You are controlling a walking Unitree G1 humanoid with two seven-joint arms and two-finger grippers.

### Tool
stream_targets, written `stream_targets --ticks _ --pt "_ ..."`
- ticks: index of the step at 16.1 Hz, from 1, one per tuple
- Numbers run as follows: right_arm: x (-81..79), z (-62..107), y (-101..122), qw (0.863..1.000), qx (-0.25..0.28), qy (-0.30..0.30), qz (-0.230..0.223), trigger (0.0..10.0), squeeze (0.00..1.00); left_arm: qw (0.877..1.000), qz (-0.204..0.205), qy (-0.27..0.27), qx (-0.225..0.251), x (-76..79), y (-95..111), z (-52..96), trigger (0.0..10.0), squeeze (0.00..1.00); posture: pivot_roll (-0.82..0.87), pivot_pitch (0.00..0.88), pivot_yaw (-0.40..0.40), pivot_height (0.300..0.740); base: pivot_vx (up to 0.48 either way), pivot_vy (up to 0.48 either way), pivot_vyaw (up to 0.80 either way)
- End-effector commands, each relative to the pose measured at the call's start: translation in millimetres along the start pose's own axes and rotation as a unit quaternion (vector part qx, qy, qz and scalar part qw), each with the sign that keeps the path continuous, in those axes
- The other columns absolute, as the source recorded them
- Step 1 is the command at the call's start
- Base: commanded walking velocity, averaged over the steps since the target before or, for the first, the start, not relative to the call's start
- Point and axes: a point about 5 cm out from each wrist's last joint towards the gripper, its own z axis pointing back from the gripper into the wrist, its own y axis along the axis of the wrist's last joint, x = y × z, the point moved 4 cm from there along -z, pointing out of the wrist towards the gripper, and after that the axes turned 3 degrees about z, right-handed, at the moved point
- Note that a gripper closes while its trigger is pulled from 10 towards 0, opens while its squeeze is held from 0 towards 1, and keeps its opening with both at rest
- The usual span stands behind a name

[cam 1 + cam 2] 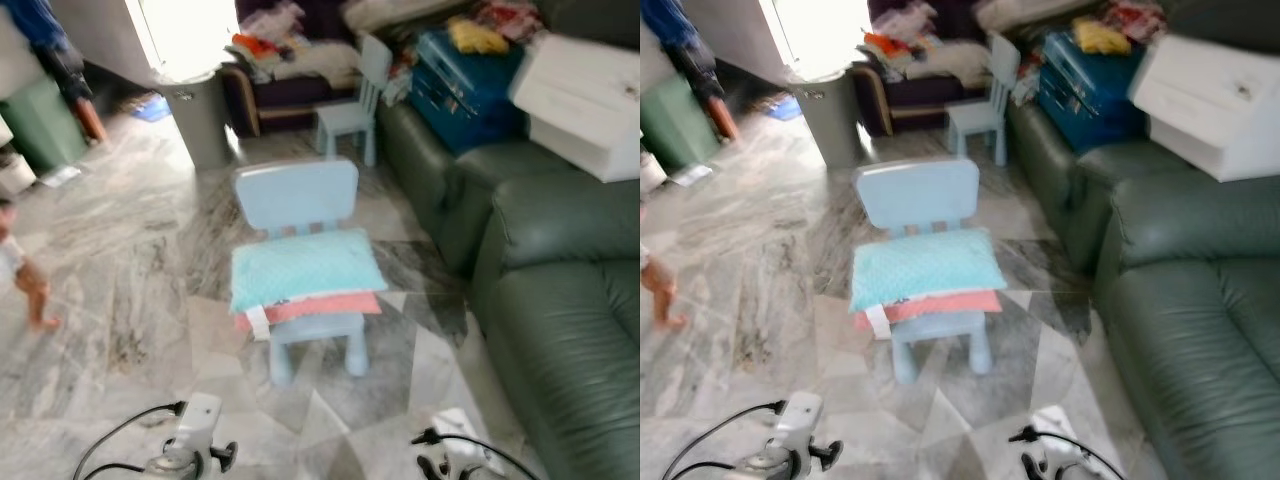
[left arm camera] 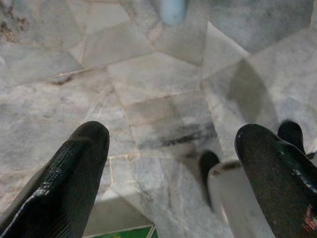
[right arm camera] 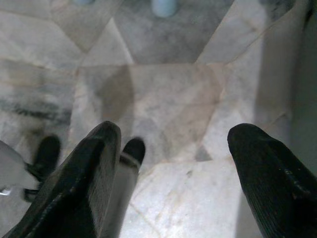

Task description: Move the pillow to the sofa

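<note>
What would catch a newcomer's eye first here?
The pale blue chair in mid-floor, with the turquoise pillow lying on its seat over a pink layer. To the robot's right is the dark green sofa, cluttered further back with a blue crate and a white box. Both grippers hang low over the marble floor, jaws open.

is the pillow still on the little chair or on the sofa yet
On the chair: the pillow lies flat on the blue chair, apart from the sofa.

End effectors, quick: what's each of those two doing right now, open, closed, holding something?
Left end effector: open, empty, over the marble floor.
Right end effector: open, empty, also over the floor.
</note>
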Motion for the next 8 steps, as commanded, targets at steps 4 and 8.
stream_targets --ticks 4,8 --pt "-5.7 -4.6 24 1.0 0.023 0.007 0.013 10.0 0.0 1.0 -0.004 0.028 0.004 -19.5 6 2.3 10.0 0.0 -0.02 0.0 0.046 0.74 0.0 0.064 0.0" --pt "-5.1 -6.5 40 0.999 0.035 0.014 0.039 10.0 0.0 1.0 -0.009 0.015 0.009 -11.9 15 0.5 10.0 0.0 0.01 0.0 0.008 0.74 0.0 0.0 0.0"
